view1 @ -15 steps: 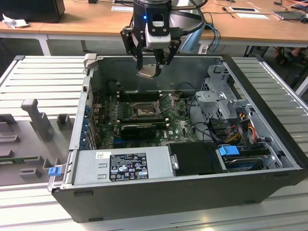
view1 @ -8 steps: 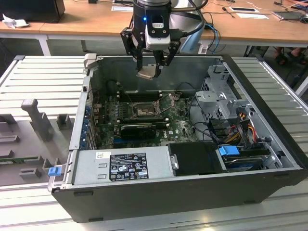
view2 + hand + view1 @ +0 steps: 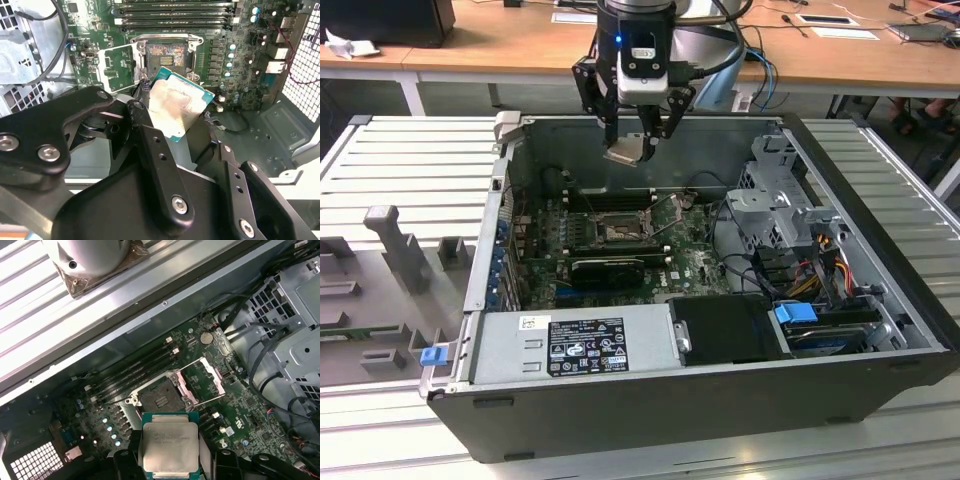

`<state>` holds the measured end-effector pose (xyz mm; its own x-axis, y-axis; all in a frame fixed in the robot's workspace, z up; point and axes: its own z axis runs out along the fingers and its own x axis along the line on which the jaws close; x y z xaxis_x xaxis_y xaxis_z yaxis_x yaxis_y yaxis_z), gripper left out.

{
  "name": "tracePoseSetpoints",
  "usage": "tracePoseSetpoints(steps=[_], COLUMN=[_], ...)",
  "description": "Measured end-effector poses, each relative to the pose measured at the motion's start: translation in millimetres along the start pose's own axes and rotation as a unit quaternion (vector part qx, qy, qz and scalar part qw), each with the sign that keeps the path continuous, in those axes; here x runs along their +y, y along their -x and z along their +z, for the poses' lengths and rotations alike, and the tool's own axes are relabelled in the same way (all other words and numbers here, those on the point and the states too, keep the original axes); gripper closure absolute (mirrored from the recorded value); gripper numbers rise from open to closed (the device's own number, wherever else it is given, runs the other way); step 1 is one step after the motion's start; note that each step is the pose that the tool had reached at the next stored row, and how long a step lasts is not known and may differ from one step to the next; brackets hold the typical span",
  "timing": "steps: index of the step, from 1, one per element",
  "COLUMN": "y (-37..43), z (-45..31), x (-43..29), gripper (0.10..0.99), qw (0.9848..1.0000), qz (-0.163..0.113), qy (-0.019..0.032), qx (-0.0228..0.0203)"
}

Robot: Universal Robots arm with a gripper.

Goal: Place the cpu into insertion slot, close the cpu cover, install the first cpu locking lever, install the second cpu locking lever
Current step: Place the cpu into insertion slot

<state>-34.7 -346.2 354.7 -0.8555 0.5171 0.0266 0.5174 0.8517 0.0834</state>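
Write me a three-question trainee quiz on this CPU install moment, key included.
1. True or false: the cpu already sits in the insertion slot.
2. The cpu cover is: A) shut over the insertion slot, B) swung open beside the insertion slot, C) missing from the board.
3. Complete: the gripper is shut on the ___.
Key: 1 false; 2 B; 3 cpu.

Nothing reads clearly to me. At lower centre of the exterior view, the power supply (image 3: 505,350) bears a black label (image 3: 585,346) of tiny white print. In the first wrist view the cpu (image 3: 170,442) I carry shows faint etched lines, illegible.
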Motion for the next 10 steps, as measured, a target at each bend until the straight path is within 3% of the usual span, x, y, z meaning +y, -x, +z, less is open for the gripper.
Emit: tracePoseSetpoints(steps=[10], y=[0.0], z=[0.4], x=[0.0], gripper=[0.549], qw=[0.9989], qz=[0.047], qy=[0.0012], qx=[-0.0039])
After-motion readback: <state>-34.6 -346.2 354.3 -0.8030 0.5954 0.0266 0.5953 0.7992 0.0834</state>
